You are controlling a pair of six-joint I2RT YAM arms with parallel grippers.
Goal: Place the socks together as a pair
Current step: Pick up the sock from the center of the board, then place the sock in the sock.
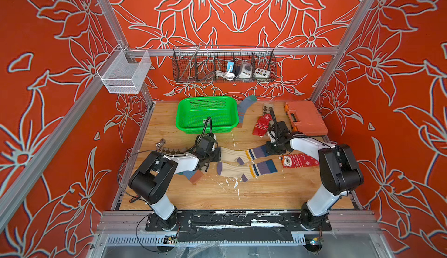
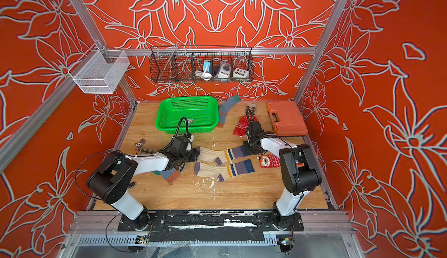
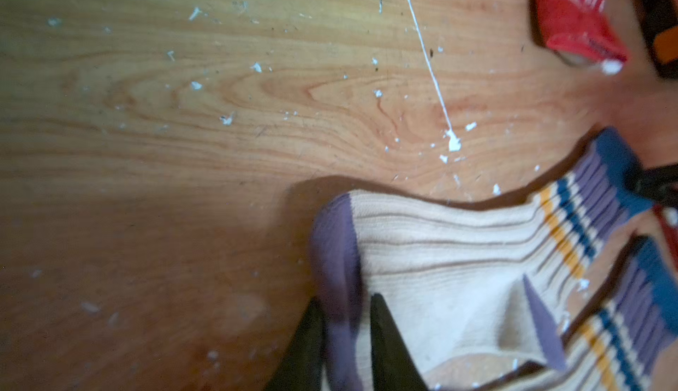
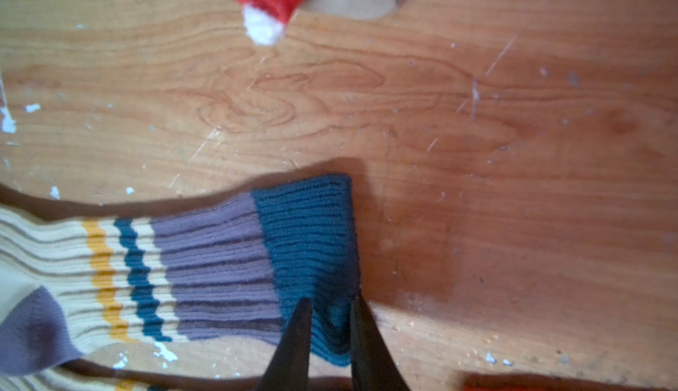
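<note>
Socks of four patterns lie spread over the light wooden surface (image 1: 266, 196), and as I judge it no pair is finished. At the back stand a green perforated plastic basket (image 1: 181, 117), with no sock in it, and a closed orange plastic tool case (image 1: 307, 121).

In the middle lie two beige ribbed socks with purple toes and yellow, navy and purple bands, just beside each other and pointing the same way: the far beige sock (image 1: 231, 154) and the near beige sock (image 1: 232, 170).

The other three pairs are split:
- **Red:** a crumpled red snowflake sock (image 1: 262, 124) lies near the tool case, and a flat red sock with a bear face (image 1: 300, 161) lies beside the right arm.
- **Blue:** a blue sock with orange stripes (image 1: 245, 107) lies by the basket, and a second blue sock (image 1: 194, 176) lies partly under the left arm.
- **Argyle:** an olive argyle sock (image 1: 267, 106) lies at the back edge, and a second argyle sock (image 1: 173, 150) shows behind the left arm.

The left fingers (image 3: 381, 334) are closed on the purple toe of the far beige sock. The right fingers (image 4: 297, 337) are pinched on its navy cuff, so it is held at both ends. Whether it is clear of the surface I cannot tell.

What is left, I judge, is to lay this sock on its mate and then match the other three pairs.
</note>
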